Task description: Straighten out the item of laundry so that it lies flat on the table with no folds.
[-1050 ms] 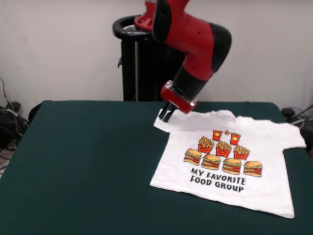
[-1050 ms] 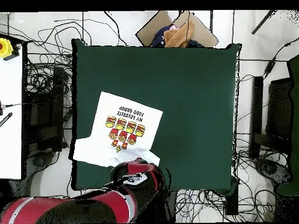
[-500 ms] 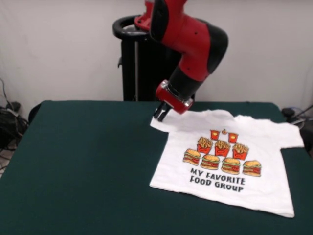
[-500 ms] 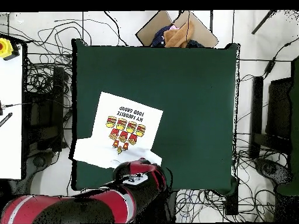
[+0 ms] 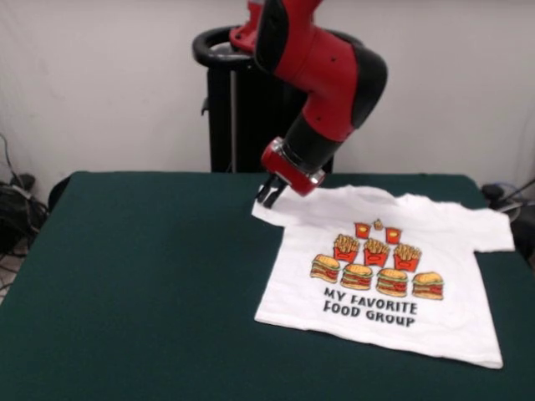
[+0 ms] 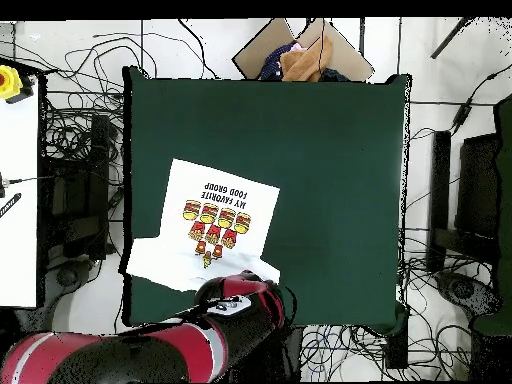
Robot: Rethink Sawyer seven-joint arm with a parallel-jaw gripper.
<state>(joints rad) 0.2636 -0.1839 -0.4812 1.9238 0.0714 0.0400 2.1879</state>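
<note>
The item of laundry [image 5: 376,276], a white T-shirt printed with burgers, fries and black text, lies mostly flat on the right half of the dark green table [image 5: 142,276]. My gripper [image 5: 267,195] is shut on the tip of the shirt's left sleeve near the table's far edge, and the sleeve is stretched out to the left. The other sleeve reaches the table's right edge. In the overhead view the shirt [image 6: 215,220] lies at the table's [image 6: 330,170] lower left. There the red arm [image 6: 235,310] covers the gripper and the held sleeve.
The black pedestal [image 5: 238,109] stands behind the table's far edge. Cables [image 5: 12,209] hang off the left side. From above, a cardboard box [image 6: 305,50] with cloth sits beyond one table end, and a white bench [image 6: 18,200] runs along the left.
My gripper has moved a little to the left with the sleeve in it. The sleeve has stretched out and the whole shirt has slid slightly left.
</note>
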